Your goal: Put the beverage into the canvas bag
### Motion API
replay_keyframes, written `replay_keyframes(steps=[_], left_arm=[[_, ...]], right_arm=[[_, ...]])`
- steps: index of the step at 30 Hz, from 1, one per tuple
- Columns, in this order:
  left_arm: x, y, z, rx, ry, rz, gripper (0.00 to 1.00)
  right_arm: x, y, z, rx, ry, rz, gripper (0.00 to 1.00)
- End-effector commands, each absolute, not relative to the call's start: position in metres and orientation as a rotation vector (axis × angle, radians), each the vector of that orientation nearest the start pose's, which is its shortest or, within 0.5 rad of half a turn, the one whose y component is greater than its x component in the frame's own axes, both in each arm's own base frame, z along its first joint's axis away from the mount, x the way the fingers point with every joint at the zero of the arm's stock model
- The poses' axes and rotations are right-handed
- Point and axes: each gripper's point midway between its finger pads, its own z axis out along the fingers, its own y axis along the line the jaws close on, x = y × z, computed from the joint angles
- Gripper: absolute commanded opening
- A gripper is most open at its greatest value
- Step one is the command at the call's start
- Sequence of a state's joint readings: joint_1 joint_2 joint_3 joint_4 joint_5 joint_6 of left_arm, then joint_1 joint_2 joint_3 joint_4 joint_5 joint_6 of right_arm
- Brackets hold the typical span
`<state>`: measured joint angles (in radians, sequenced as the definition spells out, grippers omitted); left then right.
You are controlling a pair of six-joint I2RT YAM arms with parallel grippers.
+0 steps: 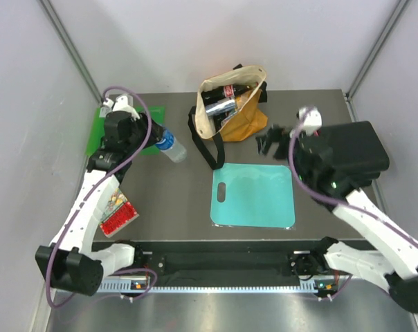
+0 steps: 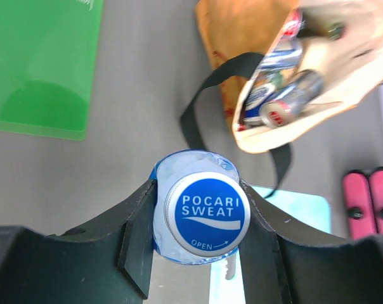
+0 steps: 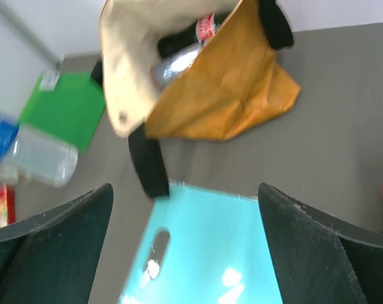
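My left gripper (image 1: 156, 140) is shut on a clear Pocari Sweat bottle (image 1: 171, 146) with a blue cap and label, held well above the table left of the bag. In the left wrist view the blue cap (image 2: 204, 212) sits between the fingers (image 2: 136, 234). The mustard-yellow canvas bag (image 1: 245, 117) lies at the back centre, its mouth open, with cans (image 1: 221, 106) inside. It also shows in the left wrist view (image 2: 242, 31) and the right wrist view (image 3: 217, 88). My right gripper (image 1: 270, 142) is open and empty, right of the bag, above the teal board's far edge.
A teal cutting board (image 1: 254, 195) lies at centre front. A green mat (image 1: 102, 131) is at the back left. A red packet (image 1: 117, 213) lies under the left arm. A black box (image 1: 354, 149) stands at the right. Black bag straps (image 1: 205, 146) trail onto the table.
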<state>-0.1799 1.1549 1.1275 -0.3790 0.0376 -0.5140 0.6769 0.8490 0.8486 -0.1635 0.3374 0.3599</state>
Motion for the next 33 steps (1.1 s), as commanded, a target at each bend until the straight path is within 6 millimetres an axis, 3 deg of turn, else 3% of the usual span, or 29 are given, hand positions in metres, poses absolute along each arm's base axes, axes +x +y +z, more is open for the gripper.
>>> replay_keyframes(steps=[1, 2, 3, 4, 5, 6, 8, 9, 10, 11, 12, 13, 14, 15, 16, 21, 23, 26, 33], left_arm=[[0.352, -0.104, 0.366, -0.283, 1.724, -0.647, 0.00], [0.350, -0.104, 0.365, -0.284, 1.728, -0.644, 0.00], [0.348, -0.103, 0.366, -0.280, 1.730, -0.641, 0.00], [0.345, -0.099, 0.366, -0.286, 1.731, -0.616, 0.00], [0.342, -0.097, 0.364, -0.292, 1.744, -0.601, 0.00], [0.341, -0.094, 0.362, -0.298, 1.749, -0.584, 0.00], [0.337, -0.087, 0.360, -0.314, 1.755, -0.551, 0.00], [0.336, -0.087, 0.358, -0.317, 1.759, -0.548, 0.00], [0.336, -0.087, 0.358, -0.320, 1.757, -0.549, 0.00], [0.335, -0.087, 0.356, -0.324, 1.768, -0.550, 0.00], [0.335, -0.087, 0.356, -0.329, 1.772, -0.550, 0.00], [0.337, -0.086, 0.354, -0.338, 1.781, -0.547, 0.00], [0.337, -0.085, 0.356, -0.346, 1.777, -0.545, 0.00], [0.339, -0.080, 0.357, -0.372, 1.767, -0.521, 0.00], [0.339, -0.078, 0.360, -0.381, 1.755, -0.513, 0.00], [0.340, -0.071, 0.392, -0.382, 1.673, -0.490, 0.00], [0.340, -0.070, 0.404, -0.378, 1.649, -0.496, 0.00], [0.344, -0.073, 0.411, -0.373, 1.623, -0.519, 0.00], [0.361, -0.083, 0.432, -0.384, 1.526, -0.613, 0.00]], right_arm=[[0.357, 0.185, 0.347, 0.219, 1.686, 0.562, 0.88], [0.367, 0.192, 0.347, 0.223, 1.699, 0.569, 0.85], [0.375, 0.202, 0.363, 0.207, 1.679, 0.594, 0.82], [0.390, 0.216, 0.343, 0.181, 1.733, 0.571, 0.79], [0.395, 0.226, 0.345, 0.138, 1.729, 0.565, 0.79], [0.397, 0.244, 0.356, -0.024, 1.678, 0.539, 0.81], [0.405, 0.275, 0.348, -0.287, 1.638, 0.509, 0.84], [0.405, 0.290, 0.356, -0.466, 1.576, 0.487, 0.85], [0.414, 0.298, 0.336, -0.543, 1.608, 0.448, 0.85], [0.419, 0.301, 0.331, -0.580, 1.616, 0.419, 0.85], [0.434, 0.292, 0.346, -0.478, 1.644, 0.358, 0.83], [0.449, 0.285, 0.301, -0.395, 1.828, 0.276, 0.81], [0.458, 0.272, 0.291, -0.266, 1.916, 0.208, 0.79], [0.470, 0.263, 0.315, -0.003, 1.912, 0.226, 0.79], [0.473, 0.268, 0.292, 0.050, 1.979, 0.233, 0.80], [0.466, 0.289, 0.266, 0.358, 1.998, 0.438, 0.75], [0.464, 0.290, 0.246, 0.396, 2.057, 0.410, 0.71], [0.467, 0.280, 0.237, 0.511, 2.051, 0.374, 0.72], [0.472, 0.276, 0.222, 0.568, 2.066, 0.347, 0.72]])
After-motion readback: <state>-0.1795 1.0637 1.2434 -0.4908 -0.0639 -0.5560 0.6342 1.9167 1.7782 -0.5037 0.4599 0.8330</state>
